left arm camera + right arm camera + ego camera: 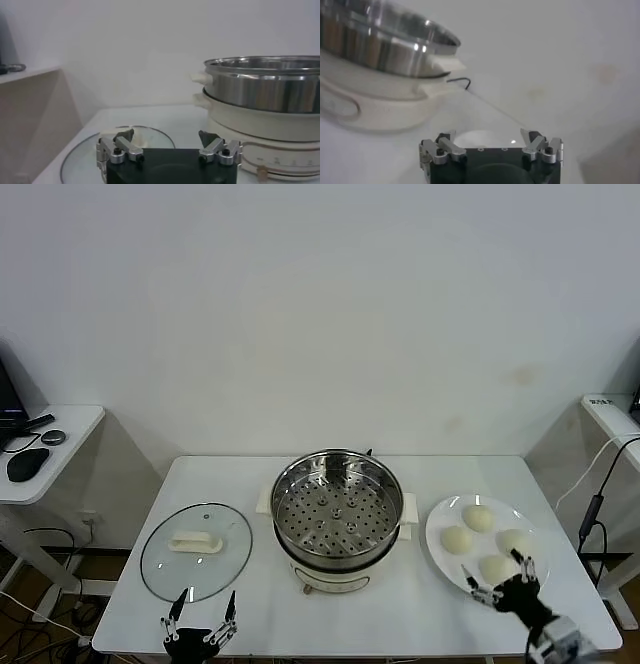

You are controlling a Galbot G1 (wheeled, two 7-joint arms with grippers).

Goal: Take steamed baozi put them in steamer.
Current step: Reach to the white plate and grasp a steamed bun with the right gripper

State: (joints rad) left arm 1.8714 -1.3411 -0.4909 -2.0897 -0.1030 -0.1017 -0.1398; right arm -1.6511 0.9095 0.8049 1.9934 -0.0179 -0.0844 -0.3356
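Observation:
The steamer (338, 519) stands mid-table, a shiny steel pot with an empty perforated floor on a cream base. Four cream-white baozi lie on a round white plate (434, 529) to its right: two at the back (479, 518) (456, 539), one on the right (514, 541) and the nearest one (492, 565). My right gripper (500, 580) is open high above the plate, a bit of which shows between its jaws in the right wrist view (479, 138). My left gripper (203, 614) is open and empty at the table's front edge, below the lid.
A flat glass lid (196, 549) with a white handle lies left of the steamer; it also shows in the left wrist view (80, 155). A side table with a mouse (25, 466) stands far left. A black cable (600, 484) hangs at the right.

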